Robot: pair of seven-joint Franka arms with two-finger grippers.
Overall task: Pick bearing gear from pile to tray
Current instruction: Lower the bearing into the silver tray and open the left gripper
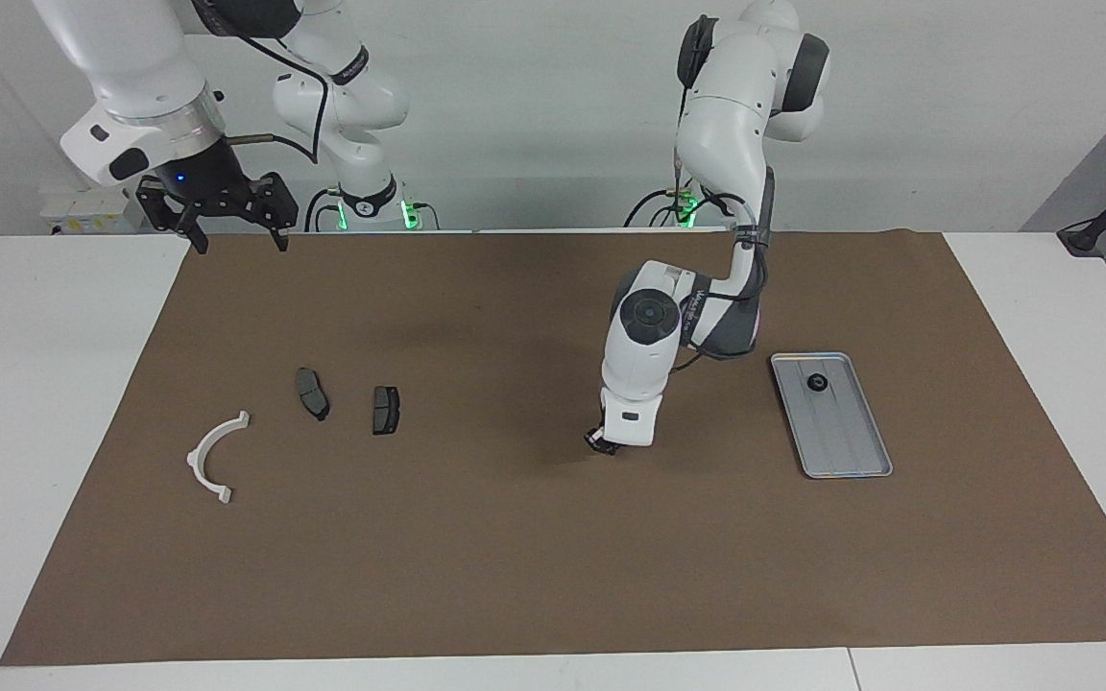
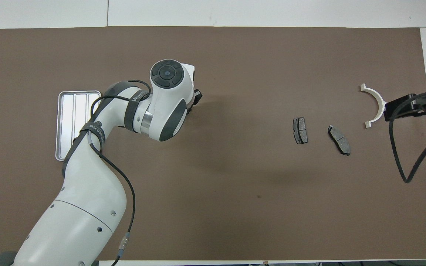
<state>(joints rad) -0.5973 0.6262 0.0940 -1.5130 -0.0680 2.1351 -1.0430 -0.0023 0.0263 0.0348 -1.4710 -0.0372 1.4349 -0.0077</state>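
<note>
Down at the brown mat (image 1: 553, 576) in the middle of the counter (image 1: 44, 403): left gripper (image 1: 603, 443), fingertips closed partway; whether a small part sits between them, impossible to tell. Toward the left arm's end: tray (image 1: 846, 446), one small black round piece (image 1: 817, 382) inside near the robots' end. Toward the right arm's end: two dark grey pads (image 1: 385, 409) (image 1: 312, 393) side by side, white half-ring bracket (image 1: 215, 456) next to them. Waiting raised over one end of the mat: right gripper (image 1: 238, 240), fingers spread wide, holding nothing.
</note>
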